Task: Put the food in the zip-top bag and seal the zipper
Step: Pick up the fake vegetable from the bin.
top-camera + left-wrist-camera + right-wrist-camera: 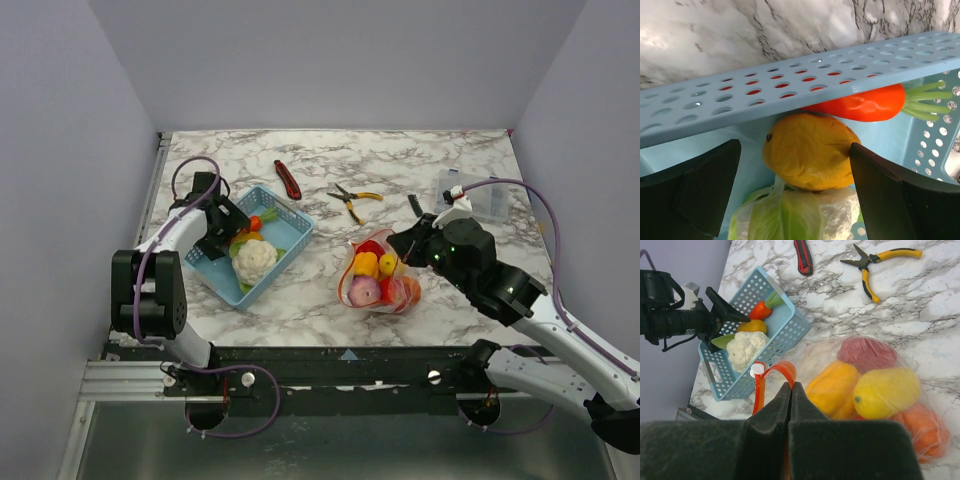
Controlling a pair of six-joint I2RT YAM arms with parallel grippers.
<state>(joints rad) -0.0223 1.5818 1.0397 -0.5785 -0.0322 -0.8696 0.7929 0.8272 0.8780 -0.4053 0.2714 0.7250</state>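
Observation:
The clear zip-top bag [378,278] lies at the table's middle front and holds several toy fruits: red, orange, yellow and purple-pink [885,390]. My right gripper [791,387] is shut on the bag's orange-red zipper strip [782,367], beside its white slider [757,369]. My left gripper [795,167] is open inside the blue basket [290,215], its jaws either side of a yellow-orange fruit [807,150]. The right finger [890,195] touches the fruit. An orange carrot [860,105] lies behind the fruit and a white cauliflower [255,258] with green leaves in front.
A red-handled knife [288,179] and yellow-handled pliers [353,200] lie at the back middle. A rigid clear compartment box [475,197] stands at the back right, with a small black object [414,205] beside it. Grey walls enclose the table.

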